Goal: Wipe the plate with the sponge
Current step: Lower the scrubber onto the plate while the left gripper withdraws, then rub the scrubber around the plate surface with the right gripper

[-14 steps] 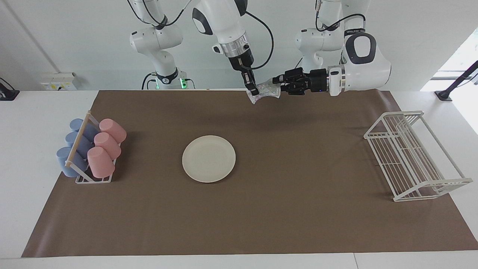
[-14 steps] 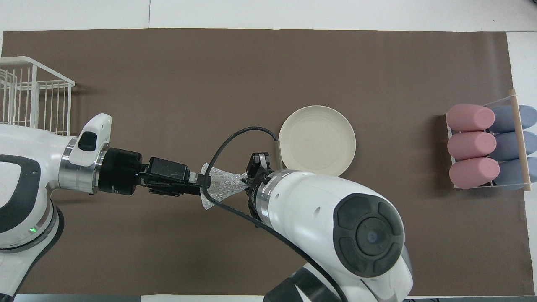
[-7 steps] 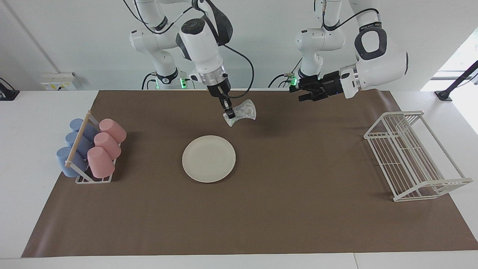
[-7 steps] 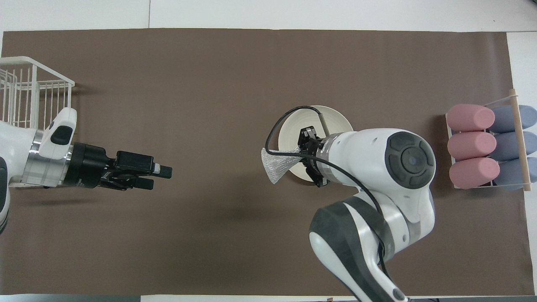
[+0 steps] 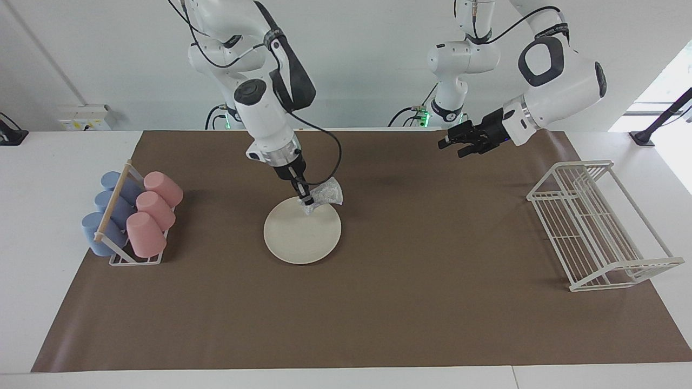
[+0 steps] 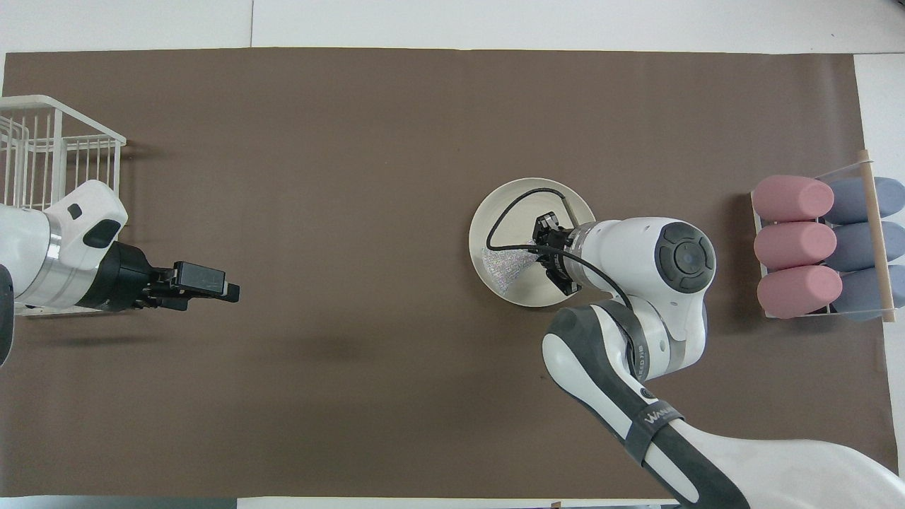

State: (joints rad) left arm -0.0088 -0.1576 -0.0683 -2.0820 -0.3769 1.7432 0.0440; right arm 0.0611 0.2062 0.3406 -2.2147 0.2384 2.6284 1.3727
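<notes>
**A:** Start with the facing view. Where is everything?

**B:** The plate (image 5: 302, 229) lies flat on the brown mat (image 5: 378, 302) covering the tabletop, between the cup rack (image 5: 130, 219) and the white wire rack (image 5: 594, 227). The right gripper (image 5: 306, 201) is clamped tight on one end of the sponge (image 5: 324, 195), over the middle of the plate. The sponge's lower corner shows against the plate, though I can't say whether it presses on it. The left gripper (image 5: 451, 143) hangs with its fingers apart and nothing in them, over the mat toward the wire rack's end; that arm is drawing back.

**A:** How should the wipe go?

**B:** In my judgement, lower until the loose end flattens on the plate, then sweep in overlapping passes, pressing lightly so the unheld plate doesn't slide.

**A:** And the overhead view?

**B:** The right gripper (image 6: 541, 249) and its wrist cover part of the plate (image 6: 509, 201), and a black cable (image 6: 505, 212) loops across it. The sponge (image 6: 505, 265) fans out toward the plate's rim on the wire rack's side. The left gripper (image 6: 230, 291) points across bare mat (image 6: 353, 141), holding nothing.

**A:** Anything hard to read?

**B:** Contact can't be judged from above. The wire rack (image 6: 42, 155) is cut off at the frame's edge, and the blue cups (image 6: 859, 240) sit partly hidden by the pink cups (image 6: 795, 244).
</notes>
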